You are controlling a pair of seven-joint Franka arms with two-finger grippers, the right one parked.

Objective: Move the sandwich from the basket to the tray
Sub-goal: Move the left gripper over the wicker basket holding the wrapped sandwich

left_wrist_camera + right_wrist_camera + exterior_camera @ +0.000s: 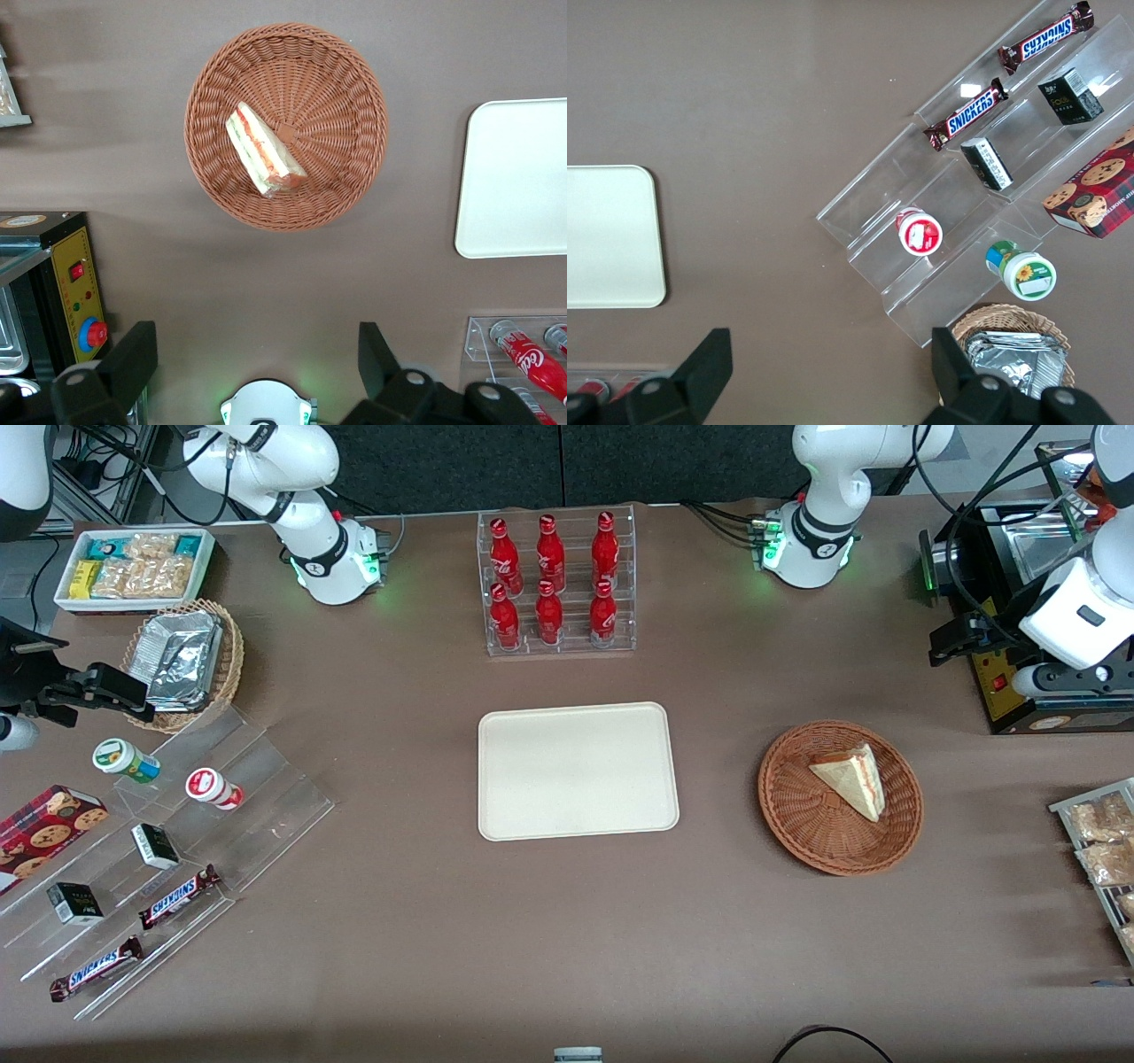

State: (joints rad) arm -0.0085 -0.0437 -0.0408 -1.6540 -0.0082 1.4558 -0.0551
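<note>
Right now the sandwich (852,779) lies on its side in the reddish-brown wicker basket (840,796), its red-orange filling stripe facing up in the wrist view (266,150). The basket (341,97) sits on the brown table (532,939) beside the cream tray (578,771), toward the working arm's end, with a strip of bare table between the two. Nothing is on the tray (518,177). The left gripper (952,639) hangs high up near the black appliance (1019,691), farther from the front camera than the basket and well apart from it. From the wrist, the gripper (252,363) shows its two fingers (133,359) spread wide apart, nothing between them. Six red bottles (551,580) stand in a clear rack (558,646), farther from the camera than the tray.
</note>
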